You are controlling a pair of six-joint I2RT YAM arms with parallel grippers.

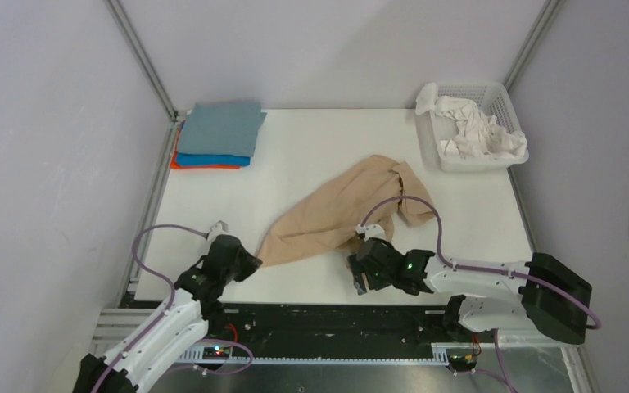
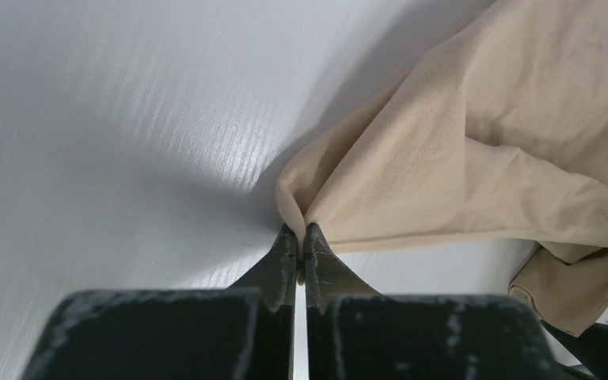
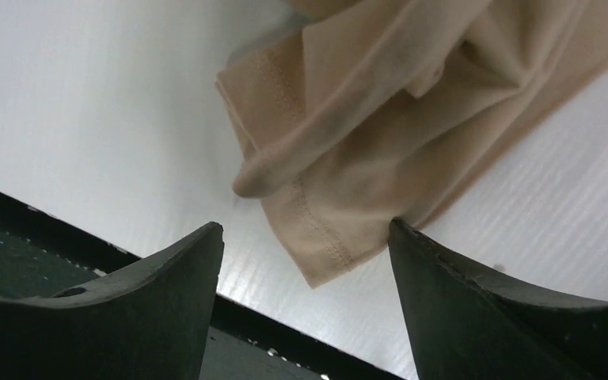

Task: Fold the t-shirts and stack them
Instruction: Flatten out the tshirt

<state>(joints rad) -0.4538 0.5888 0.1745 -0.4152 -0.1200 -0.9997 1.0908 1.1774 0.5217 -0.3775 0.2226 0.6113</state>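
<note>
A tan t-shirt (image 1: 340, 214) lies crumpled in a long diagonal strip across the middle of the white table. My left gripper (image 1: 250, 260) is shut on its near-left corner; in the left wrist view the cloth (image 2: 475, 134) is pinched between the closed fingertips (image 2: 302, 231). My right gripper (image 1: 359, 260) is open at the shirt's near edge; in the right wrist view a hemmed corner (image 3: 324, 237) hangs between the wide-apart fingers (image 3: 182, 269). Folded grey-blue (image 1: 221, 127), bright blue (image 1: 213, 160) and orange (image 1: 188, 166) shirts are stacked at the back left. White shirts (image 1: 475, 131) lie in the basket.
A white plastic mesh basket (image 1: 500, 98) stands at the back right corner. The enclosure's walls and metal frame posts bound the table on three sides. The black rail with the arm bases (image 1: 328, 323) runs along the near edge.
</note>
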